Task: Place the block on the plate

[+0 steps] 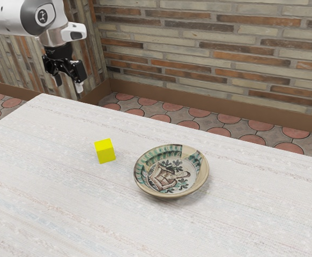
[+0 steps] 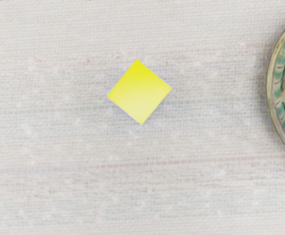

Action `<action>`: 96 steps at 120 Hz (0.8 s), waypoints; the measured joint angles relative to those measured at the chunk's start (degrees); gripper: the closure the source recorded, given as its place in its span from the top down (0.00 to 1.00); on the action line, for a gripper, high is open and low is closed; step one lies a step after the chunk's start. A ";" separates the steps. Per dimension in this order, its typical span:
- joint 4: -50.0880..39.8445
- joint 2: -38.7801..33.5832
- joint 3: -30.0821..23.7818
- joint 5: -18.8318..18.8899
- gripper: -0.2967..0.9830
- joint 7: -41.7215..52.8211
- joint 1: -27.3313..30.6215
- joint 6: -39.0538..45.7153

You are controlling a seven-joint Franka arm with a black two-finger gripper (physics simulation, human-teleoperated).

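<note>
- Bench [image 1: 91,214]: pale, faintly streaked surface, nearest the camera in the exterior view
- Plate [image 1: 171,175]: shallow dish resting face up on the bench; teal marks along the rim, dark leaves and a reddish-brown figure at the center; no block on it
- Block [image 1: 105,151]: plain yellow cube on the bench, just beside the plate on the exterior view's left, the two not touching; in the wrist view, its upper face seen cornerwise to the plate's curved rim
- End effector [image 1: 69,87]: black, raised above the bench's far end; fingers spread, nothing between them
- Wall [image 1: 215,53]: multicolored narrow bricks, behind a floor [image 1: 199,113] with round reddish tiles
</note>
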 joint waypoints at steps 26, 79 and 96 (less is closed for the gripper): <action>-0.39 0.03 0.06 0.08 0.77 1.59 0.07 0.18; -4.31 8.69 0.10 0.60 0.77 15.01 0.02 6.86; -4.53 13.67 0.09 0.09 0.77 22.31 0.51 12.39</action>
